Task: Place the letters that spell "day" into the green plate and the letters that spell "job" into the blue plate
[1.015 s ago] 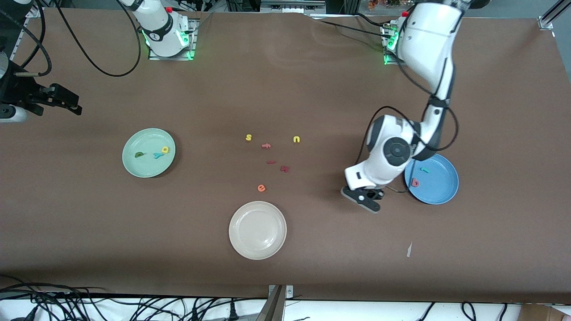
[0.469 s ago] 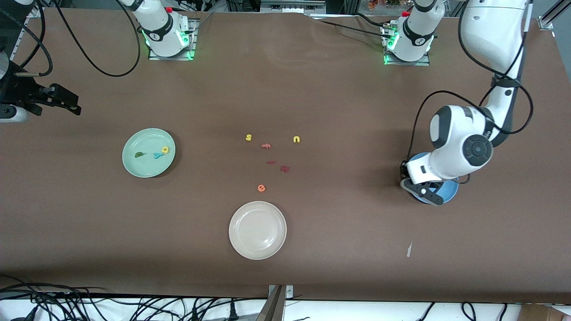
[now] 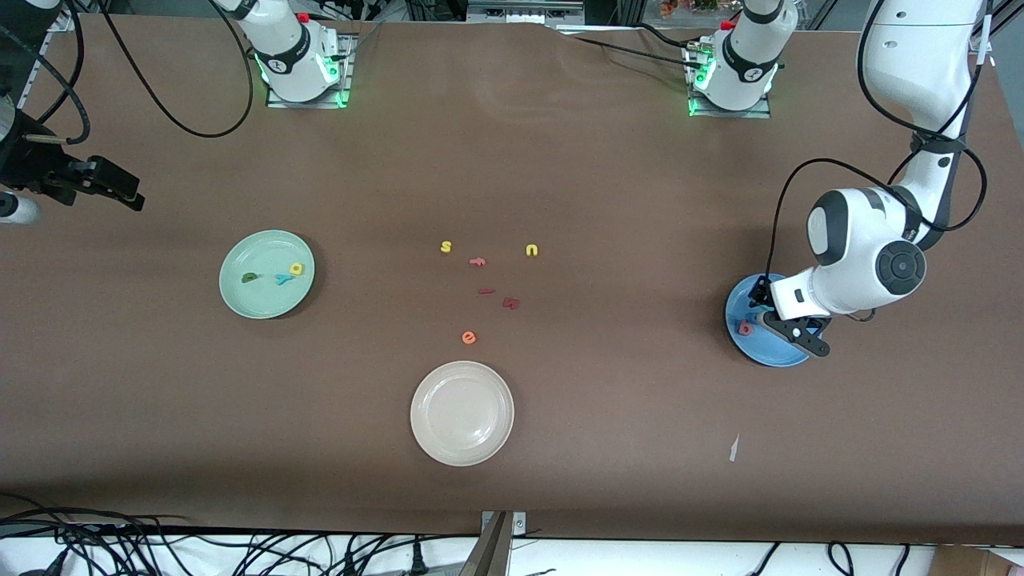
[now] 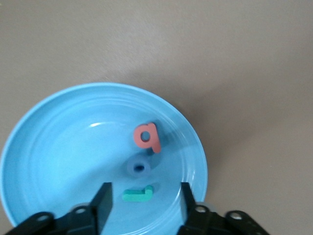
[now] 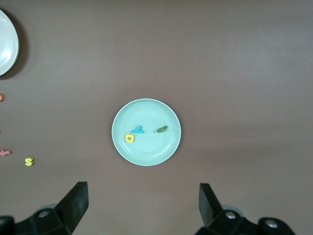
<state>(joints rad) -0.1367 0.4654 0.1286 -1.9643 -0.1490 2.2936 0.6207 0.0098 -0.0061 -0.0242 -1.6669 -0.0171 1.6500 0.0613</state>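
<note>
The blue plate [image 3: 766, 353] [image 4: 58, 147] lies at the left arm's end of the table. In it rest a salmon-red b [image 3: 746, 328] [image 4: 146, 137], a blue ring o [image 4: 139, 167] and a teal j [image 4: 138, 194]. My left gripper [image 3: 792, 328] [image 4: 144, 205] hangs just over this plate, open, with nothing between its fingers. The green plate [image 3: 256, 302] [image 5: 146, 152] holds a dark green d [image 3: 250, 278] [image 5: 162, 129], a cyan y [image 3: 282, 279] [image 5: 138, 129] and a yellow a [image 3: 297, 269] [image 5: 129, 138]. My right gripper [image 3: 128, 194] [image 5: 142, 203] waits high over the table's right-arm end, open wide and empty.
A cream-white plate [image 3: 462, 413] sits near the front camera at mid-table. Loose letters lie in the middle: a yellow s [image 3: 446, 247], a red f [image 3: 478, 261], a yellow u [image 3: 532, 250], an orange e [image 3: 469, 338] and two dark red pieces [image 3: 510, 302]. A paper scrap [image 3: 734, 448] lies nearby.
My left gripper swung from beside the blue plate to over it and opened; the blue o now lies in the plate with the b and j. The right arm barely shifted.
</note>
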